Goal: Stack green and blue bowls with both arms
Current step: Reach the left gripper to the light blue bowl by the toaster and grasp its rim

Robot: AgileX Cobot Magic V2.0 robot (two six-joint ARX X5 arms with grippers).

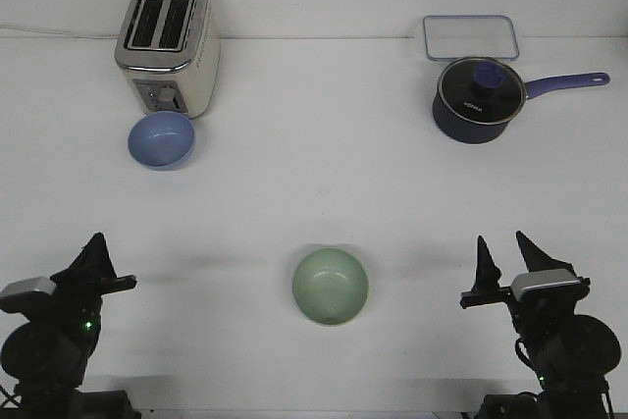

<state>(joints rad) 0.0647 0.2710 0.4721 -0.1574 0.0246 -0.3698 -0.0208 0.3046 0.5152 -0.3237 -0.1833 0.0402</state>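
The pale green bowl [330, 286] sits upright near the front middle of the table, between the two arms. The light blue bowl [161, 139] sits upright at the back left, close in front of the toaster. My left gripper [86, 252] is at the front left, well left of the green bowl and far in front of the blue bowl. Its fingers overlap in this view but look spread and hold nothing. My right gripper [501, 247] is at the front right, its two fingers clearly apart and empty.
A silver toaster [168, 46] stands at the back left, just behind the blue bowl. A dark blue lidded saucepan [476, 98] with its handle pointing right stands at the back right. A clear rectangular container [470, 36] lies behind it.
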